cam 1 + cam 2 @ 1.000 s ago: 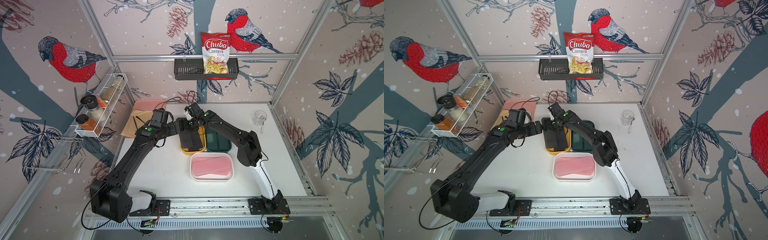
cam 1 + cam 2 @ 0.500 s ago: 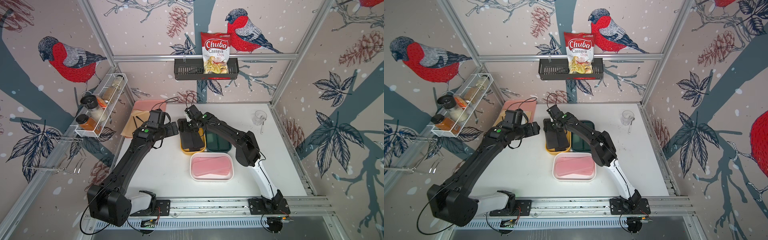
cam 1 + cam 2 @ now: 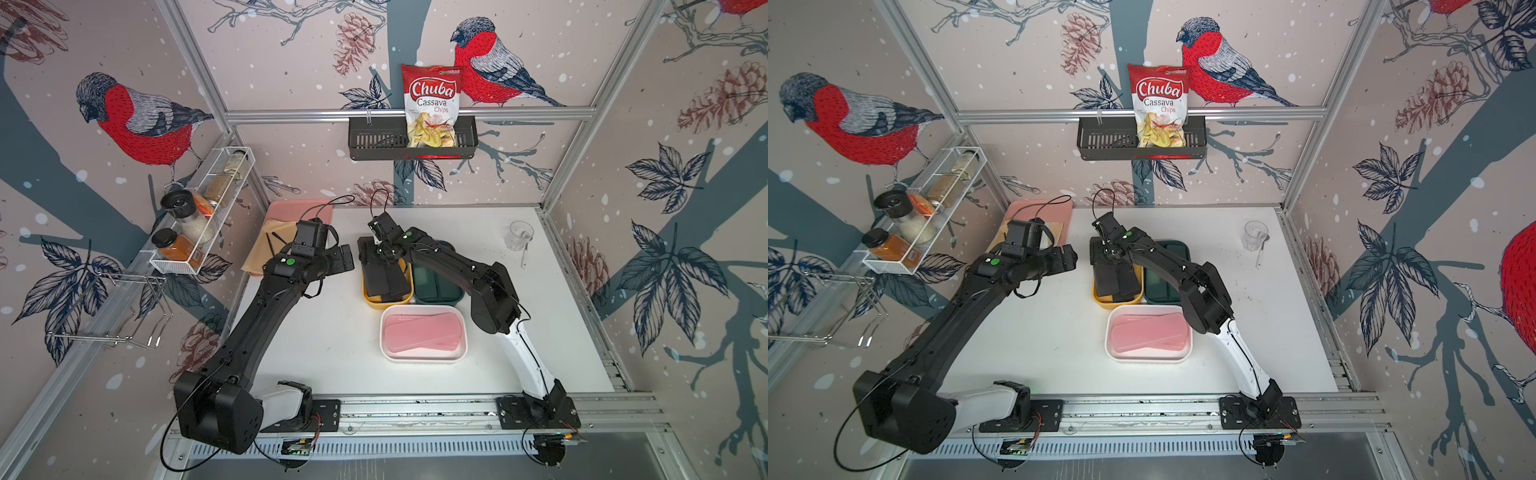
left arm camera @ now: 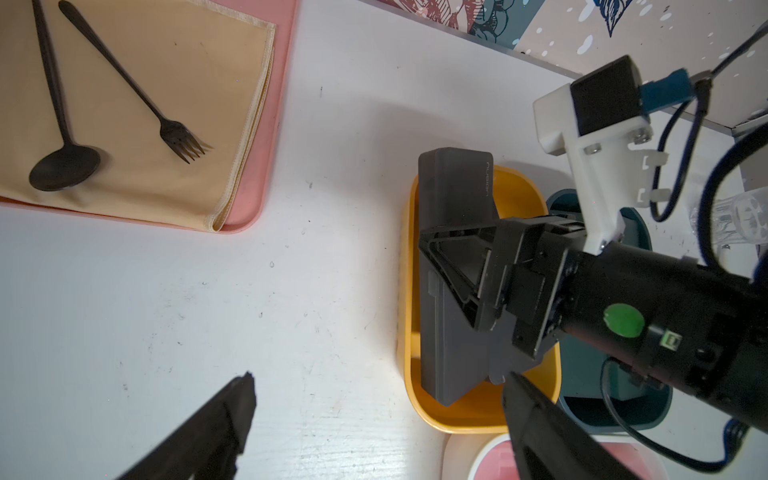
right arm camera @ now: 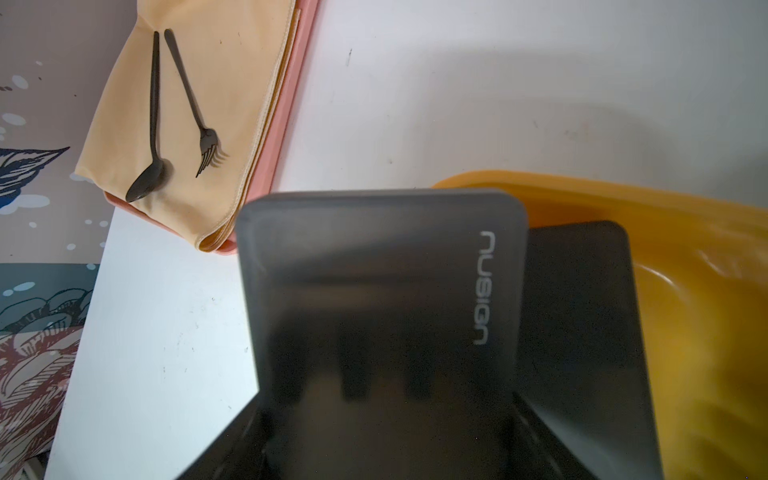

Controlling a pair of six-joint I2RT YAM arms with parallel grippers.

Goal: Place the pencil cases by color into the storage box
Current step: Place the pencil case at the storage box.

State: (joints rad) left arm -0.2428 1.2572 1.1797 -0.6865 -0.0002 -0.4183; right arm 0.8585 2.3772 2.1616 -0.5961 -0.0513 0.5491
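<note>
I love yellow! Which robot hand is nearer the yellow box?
Right. The right gripper is above the yellow box, gripping a black case; the left gripper is beside it.

Left arm (image 3: 249, 328) is stretching forward and inward from its base, with the wrist angled downward. Left gripper (image 3: 345, 257) is hanging free, its fingers (image 4: 224, 415) standing wide apart. Right arm (image 3: 453, 266) is bending sharply at the elbow and reaching across toward the left arm's side, the wrist pitching downward. Right gripper (image 4: 461, 291) is clamping a black pencil case (image 4: 455, 187) across its width. The two grippers are sitting near each other and are not touching.
</note>
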